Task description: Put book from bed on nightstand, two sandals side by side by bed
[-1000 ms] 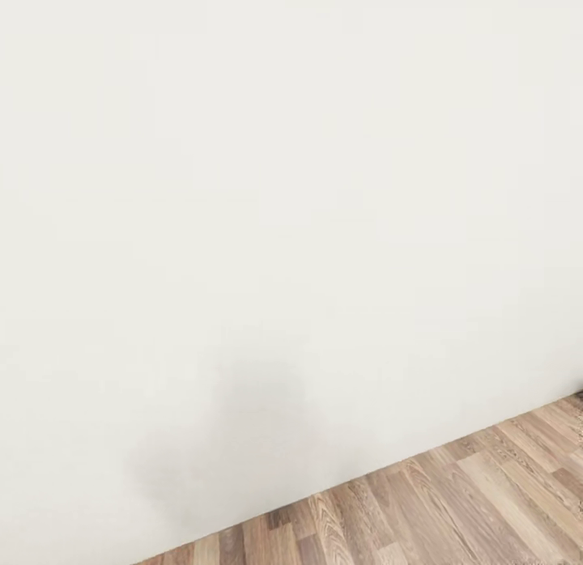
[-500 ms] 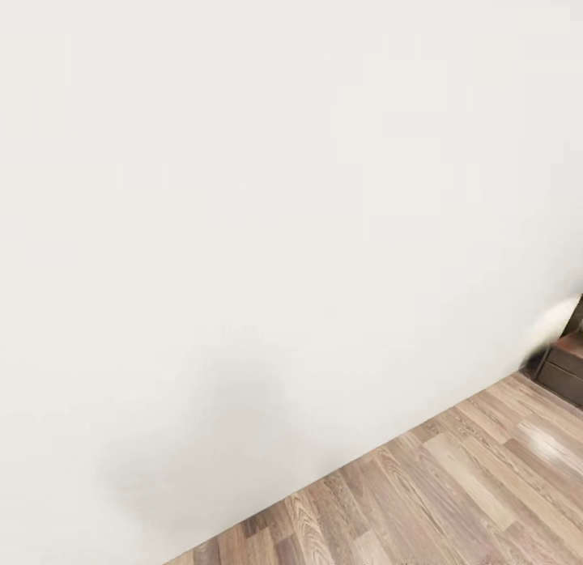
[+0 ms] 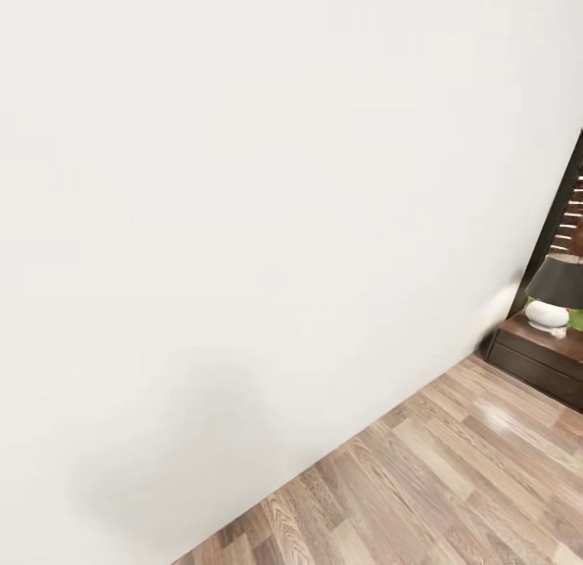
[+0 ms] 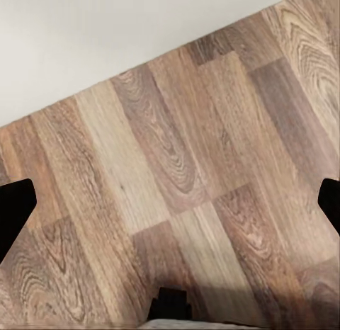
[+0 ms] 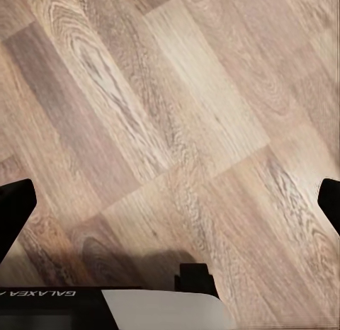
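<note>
As my view swings right, the nightstand (image 3: 541,361) and lamp (image 3: 555,292) emerge at 3 o'clock; both hands (image 4: 170,202) (image 5: 170,202) wide, empty.

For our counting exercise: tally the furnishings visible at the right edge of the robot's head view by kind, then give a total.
Nightstand: 1
Table lamp: 1
Total: 2

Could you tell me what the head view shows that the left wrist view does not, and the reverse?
Head view alone: a dark wooden nightstand at the right edge, carrying a lamp with a black shade and white base. Left wrist view alone: the left gripper, its dark fingers spread wide over bare planks, holding nothing. Both share the white wall meeting the wood-plank floor.
</note>
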{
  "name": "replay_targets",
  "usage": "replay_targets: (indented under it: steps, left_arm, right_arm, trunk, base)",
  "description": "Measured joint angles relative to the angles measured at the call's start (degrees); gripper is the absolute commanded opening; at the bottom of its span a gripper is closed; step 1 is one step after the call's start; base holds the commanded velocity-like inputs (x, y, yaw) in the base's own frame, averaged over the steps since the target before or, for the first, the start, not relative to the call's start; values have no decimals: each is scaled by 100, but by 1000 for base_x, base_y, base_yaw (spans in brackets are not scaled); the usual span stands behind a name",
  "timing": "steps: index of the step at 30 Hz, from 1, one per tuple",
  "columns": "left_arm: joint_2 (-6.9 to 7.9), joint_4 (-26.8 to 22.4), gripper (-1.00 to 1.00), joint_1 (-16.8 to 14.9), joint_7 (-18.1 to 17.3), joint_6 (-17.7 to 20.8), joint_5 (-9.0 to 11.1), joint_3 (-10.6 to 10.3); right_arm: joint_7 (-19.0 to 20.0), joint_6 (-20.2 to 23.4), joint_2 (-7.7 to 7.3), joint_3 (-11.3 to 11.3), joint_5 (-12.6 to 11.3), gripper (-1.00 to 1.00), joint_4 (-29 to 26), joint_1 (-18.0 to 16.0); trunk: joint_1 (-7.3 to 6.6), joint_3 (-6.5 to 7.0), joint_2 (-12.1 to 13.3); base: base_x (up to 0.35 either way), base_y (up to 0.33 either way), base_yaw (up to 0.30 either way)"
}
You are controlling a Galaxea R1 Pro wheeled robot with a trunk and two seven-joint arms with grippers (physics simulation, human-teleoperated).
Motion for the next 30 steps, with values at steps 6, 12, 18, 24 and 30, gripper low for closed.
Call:
replay_targets:
  steps: [6, 12, 18, 24, 30]
  left_arm:
    - [16, 6, 100, 295, -2, 2, 1, 5]
    - [8, 8, 100, 546, -2, 2, 1, 2]
    - [3, 8, 100, 643, -2, 2, 5, 1]
    - [8, 8, 100, 677, -2, 2, 8, 6]
    - [12, 6, 100, 687, -2, 1, 11, 8]
  right_arm:
    - [0, 1, 0, 0, 0, 100, 0, 0]
    - [0, 1, 0, 0, 0, 100, 0, 0]
    - [-2, 1, 0, 0, 0, 100, 0, 0]
    - [0, 1, 0, 0, 0, 100, 0, 0]
    - [-1, 1, 0, 0, -1, 100, 1, 0]
  trunk:
    - [0, 0, 0]
    - [0, 0, 0]
    - [0, 0, 0]
    - [0, 0, 0]
    - [0, 0, 0]
  base:
    - [0, 0, -249]
    - [0, 0, -223]
    - [0, 0, -212]
    - [0, 0, -205]
    - [0, 0, -196]
